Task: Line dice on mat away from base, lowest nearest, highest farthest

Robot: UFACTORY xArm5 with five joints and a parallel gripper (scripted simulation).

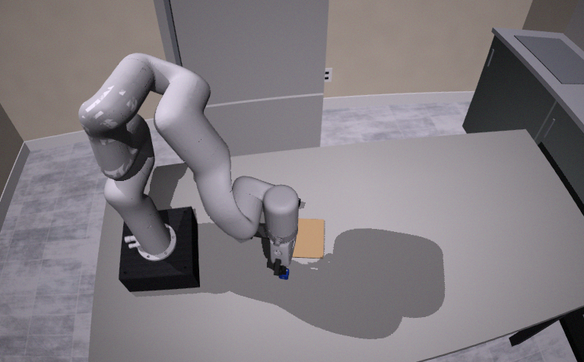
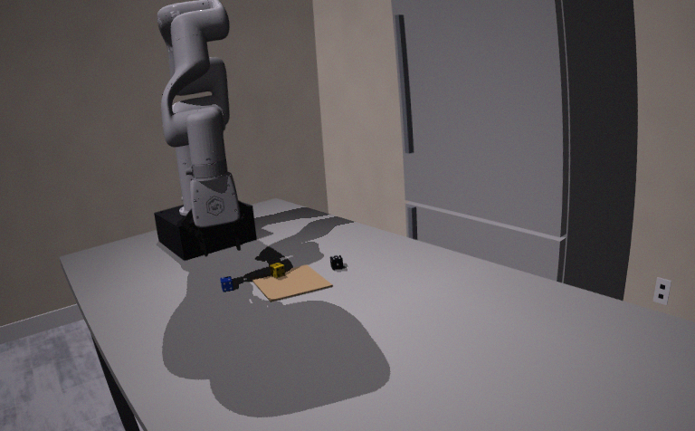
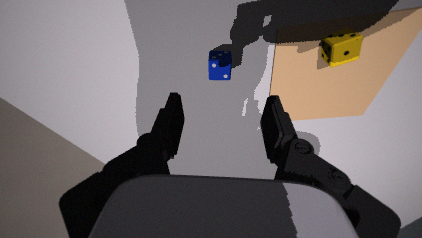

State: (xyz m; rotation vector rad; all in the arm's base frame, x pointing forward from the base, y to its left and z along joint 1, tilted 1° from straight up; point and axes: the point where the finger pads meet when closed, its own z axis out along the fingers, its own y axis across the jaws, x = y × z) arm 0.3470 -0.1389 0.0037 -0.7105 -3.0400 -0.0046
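Black two-finger gripper [image 3: 222, 125]: fingers spread apart, nothing held, small blue die [image 3: 219, 65] untouched ahead. Yellow die [image 3: 342, 48] seated on tan mat [image 3: 320, 90]. Pip counts indistinct.

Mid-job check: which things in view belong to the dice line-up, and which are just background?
Job items:
- blue die, on the table beside the mat
- yellow die, on the mat
- black die, on the table off the mat
- tan mat
- gripper, open and holding nothing

Background:
- refrigerator
- counter with sink
- wall outlet
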